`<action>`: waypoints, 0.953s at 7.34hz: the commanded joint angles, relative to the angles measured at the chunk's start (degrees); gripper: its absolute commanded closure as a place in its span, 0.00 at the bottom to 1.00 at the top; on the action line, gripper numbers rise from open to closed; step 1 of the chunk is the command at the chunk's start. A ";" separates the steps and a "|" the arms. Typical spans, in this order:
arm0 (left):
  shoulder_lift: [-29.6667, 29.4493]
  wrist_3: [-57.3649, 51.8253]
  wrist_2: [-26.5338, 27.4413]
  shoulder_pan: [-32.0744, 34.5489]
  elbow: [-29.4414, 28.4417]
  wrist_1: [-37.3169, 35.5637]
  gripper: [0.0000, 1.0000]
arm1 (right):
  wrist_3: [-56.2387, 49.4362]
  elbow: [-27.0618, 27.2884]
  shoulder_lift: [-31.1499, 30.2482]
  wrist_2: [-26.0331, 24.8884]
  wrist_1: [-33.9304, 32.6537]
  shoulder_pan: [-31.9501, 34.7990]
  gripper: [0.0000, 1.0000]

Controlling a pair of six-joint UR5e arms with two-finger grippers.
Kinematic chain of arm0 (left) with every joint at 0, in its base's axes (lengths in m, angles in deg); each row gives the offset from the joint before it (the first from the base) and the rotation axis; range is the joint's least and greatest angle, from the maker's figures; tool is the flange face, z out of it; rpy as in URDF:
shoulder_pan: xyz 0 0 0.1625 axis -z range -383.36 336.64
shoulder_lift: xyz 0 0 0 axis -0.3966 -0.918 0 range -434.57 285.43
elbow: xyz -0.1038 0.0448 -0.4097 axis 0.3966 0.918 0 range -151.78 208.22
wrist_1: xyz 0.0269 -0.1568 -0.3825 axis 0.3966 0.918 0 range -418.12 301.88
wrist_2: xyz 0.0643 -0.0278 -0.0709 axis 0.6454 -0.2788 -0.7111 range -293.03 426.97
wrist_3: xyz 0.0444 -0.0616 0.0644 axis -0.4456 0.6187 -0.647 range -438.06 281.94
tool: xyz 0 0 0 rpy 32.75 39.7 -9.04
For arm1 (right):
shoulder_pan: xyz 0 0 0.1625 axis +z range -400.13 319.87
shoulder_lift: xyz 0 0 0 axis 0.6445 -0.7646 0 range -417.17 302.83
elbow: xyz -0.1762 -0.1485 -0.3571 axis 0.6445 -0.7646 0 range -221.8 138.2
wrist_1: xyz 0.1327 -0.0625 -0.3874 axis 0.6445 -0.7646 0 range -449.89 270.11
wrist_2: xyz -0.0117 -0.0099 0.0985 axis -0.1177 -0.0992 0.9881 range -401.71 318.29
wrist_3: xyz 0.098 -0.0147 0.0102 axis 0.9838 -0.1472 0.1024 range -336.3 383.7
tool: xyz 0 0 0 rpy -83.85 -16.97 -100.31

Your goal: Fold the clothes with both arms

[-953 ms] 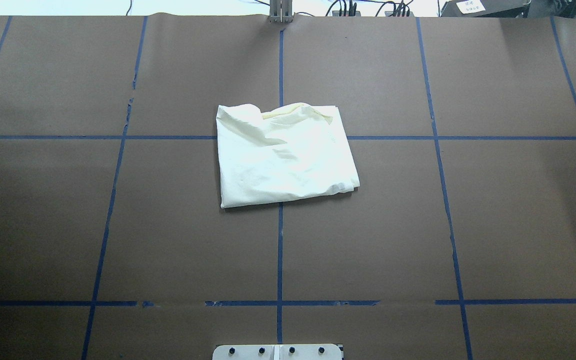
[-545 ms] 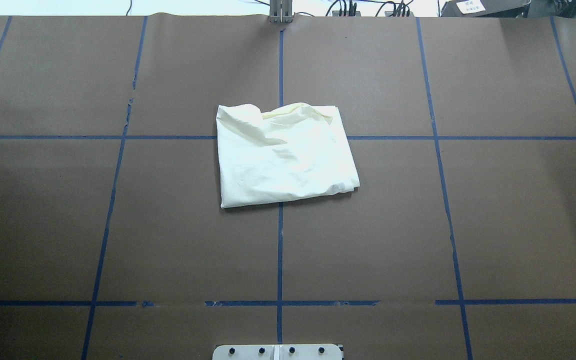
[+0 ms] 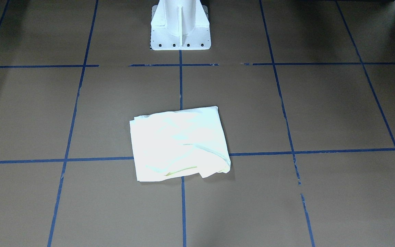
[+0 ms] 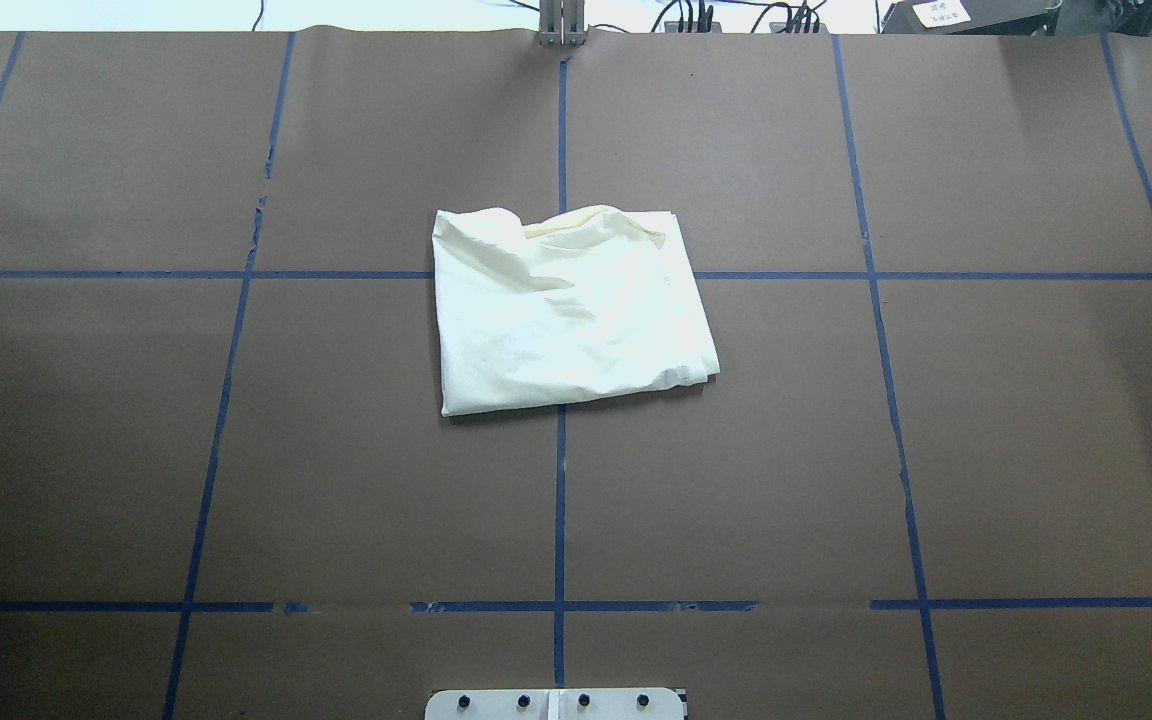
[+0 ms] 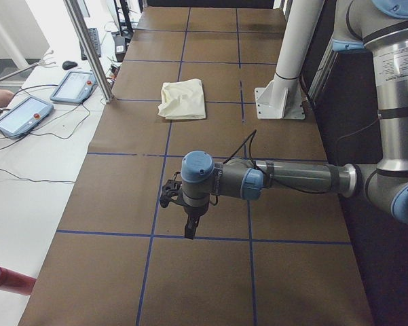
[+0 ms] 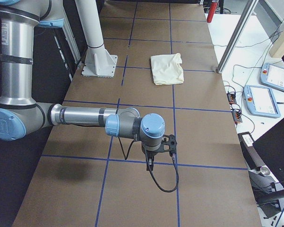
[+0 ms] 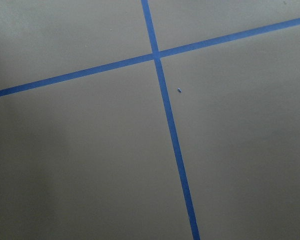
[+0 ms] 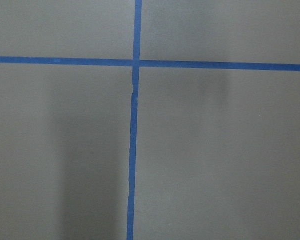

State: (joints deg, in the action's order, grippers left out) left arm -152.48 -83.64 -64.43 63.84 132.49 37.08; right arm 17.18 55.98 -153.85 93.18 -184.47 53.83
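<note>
Brown table (image 4: pixel 836 450), folded shirt (image 4: pixel 566 310), left hand (image 5: pixel 190 233) and right hand (image 6: pixel 150 165) pointing down.

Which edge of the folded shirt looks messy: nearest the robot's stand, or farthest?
The far edge of the shirt, away from the white stand: it is rumpled and a yellowish band shows there, while the near edge lies straight.

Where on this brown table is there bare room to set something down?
The folded shirt covers only the middle. The squares on either side of it, and the strip between it and the white pedestal base, are bare paper. Busiest toward both ends of the table, where the left gripper and right gripper hover.
</note>
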 commanded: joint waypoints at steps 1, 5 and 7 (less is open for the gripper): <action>-0.22 0.04 0.00 -0.02 -0.04 -0.01 0.01 | 0.01 -0.04 0.00 -0.06 0.10 0.00 0.00; -1.01 10.49 -0.18 -0.02 -0.13 -0.10 0.01 | 0.01 -0.04 0.00 0.03 0.10 0.00 0.00; -1.02 10.50 -0.18 0.07 -0.21 -0.10 0.01 | 0.01 0.13 0.00 0.03 0.10 0.00 0.00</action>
State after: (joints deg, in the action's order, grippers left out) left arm -153.45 -73.58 -64.58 63.83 132.35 36.98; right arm 17.19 56.02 -153.85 93.20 -184.37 53.83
